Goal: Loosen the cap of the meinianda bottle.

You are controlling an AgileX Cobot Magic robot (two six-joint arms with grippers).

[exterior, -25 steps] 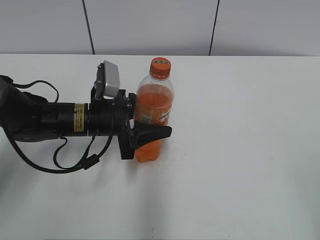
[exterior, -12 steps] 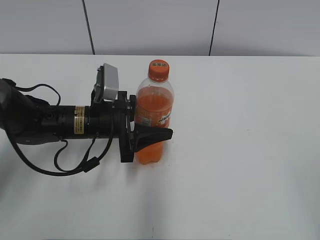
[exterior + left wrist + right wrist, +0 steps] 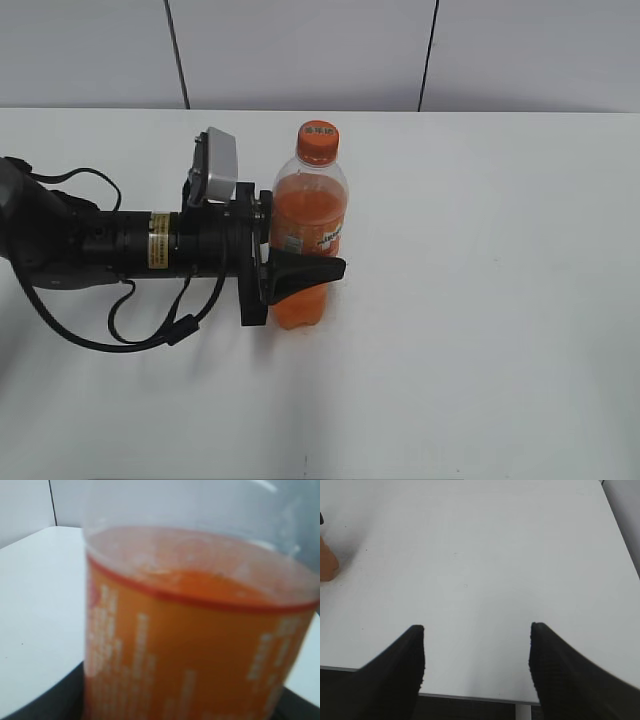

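The right tool (image 3: 476, 652) hangs spread wide and empty over the white counter (image 3: 485, 555). The left tool (image 3: 290, 272) is clamped around the waist of the single upright meinianda bottle (image 3: 306, 235), hiding part of its label. One cap (image 3: 317, 141) sits on top.

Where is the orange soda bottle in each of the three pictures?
Exterior view: the meinianda bottle stands upright left of centre, with the left gripper around its lower body.
Left wrist view: the bottle fills nearly the whole picture, blurred and very close.
Right wrist view: only a small orange bit of the bottle shows at the left edge.
Shared landmark: the white table, also seen at and.
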